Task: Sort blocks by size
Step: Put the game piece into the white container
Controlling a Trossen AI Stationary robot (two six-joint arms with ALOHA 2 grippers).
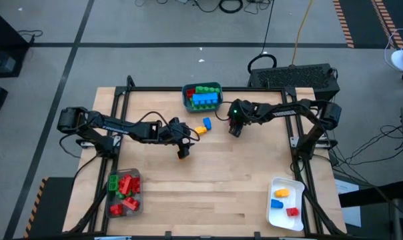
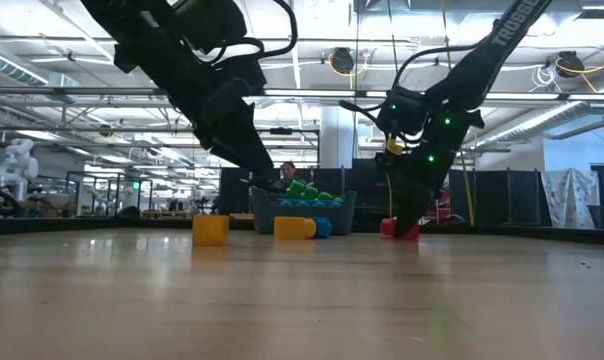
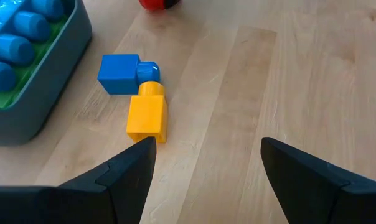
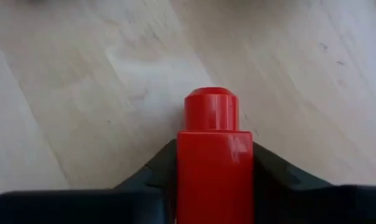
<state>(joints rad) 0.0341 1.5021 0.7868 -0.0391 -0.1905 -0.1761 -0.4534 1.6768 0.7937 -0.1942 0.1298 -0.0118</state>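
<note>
Sorting looked well along: the teal bin (image 1: 186, 100) at the worktop's (image 1: 208, 180) far edge held big blocks, two near-corner trays held others. Left: two yellow blocks (image 3: 147, 117) and a blue block (image 3: 121, 74) mid-worktop. The right claw (image 4: 214, 168) pinched a red block (image 4: 214, 155); the left claw (image 3: 206, 171) hung spread, unobstructed.
</note>
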